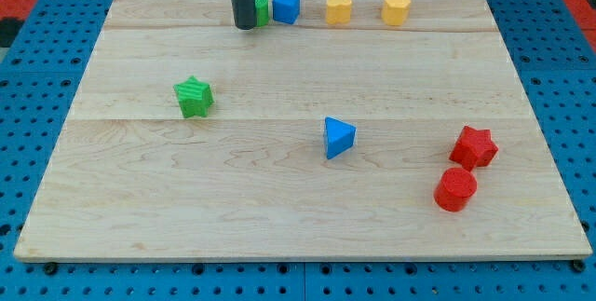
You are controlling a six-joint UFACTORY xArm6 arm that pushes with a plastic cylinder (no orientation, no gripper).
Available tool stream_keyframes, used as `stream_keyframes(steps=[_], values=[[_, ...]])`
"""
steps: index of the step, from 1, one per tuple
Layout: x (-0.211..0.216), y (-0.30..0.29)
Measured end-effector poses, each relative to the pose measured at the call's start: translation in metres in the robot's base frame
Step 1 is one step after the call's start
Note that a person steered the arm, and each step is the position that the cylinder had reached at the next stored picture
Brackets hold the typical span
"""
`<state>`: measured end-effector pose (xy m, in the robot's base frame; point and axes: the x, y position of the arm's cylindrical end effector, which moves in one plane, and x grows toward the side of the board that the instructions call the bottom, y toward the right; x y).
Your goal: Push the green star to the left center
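**Eight blocks on the board, tip parked at the top edge**

Eight small blocks lie on one wooden board (298,208), which rests on a blue perforated table (28,152). The dark rod comes down from the view's top, and my tip (246,26) stands on the board near its top edge. It is only a bare rod end, so it has no jaws to open or close and it holds nothing.

Far from my tip, toward the view's bottom right, sit the red star (473,146) and just below it the red cylinder (455,189); the two are touching or almost touching. The blue triangular block (338,138) lies lower and to the right of my tip, well apart from it. The green star (194,96) lies below my tip and a little to its left, with free board between them.

Along the top edge, to the right of my tip, stand a row of blocks: a green block (262,9) just beside the rod and partly hidden by it, so its shape I cannot tell, then a blue block (287,6) a small gap away from it, then two yellow blocks (339,8) (396,8) further right.
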<state>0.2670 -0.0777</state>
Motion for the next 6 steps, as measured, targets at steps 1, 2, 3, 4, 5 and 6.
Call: stream_keyframes(steps=[1, 2, 3, 4, 5, 6], values=[[0.027, 0.004], [0.09, 0.003], [0.14, -0.007], [0.156, -0.032], [0.156, -0.067], [0.156, -0.111]])
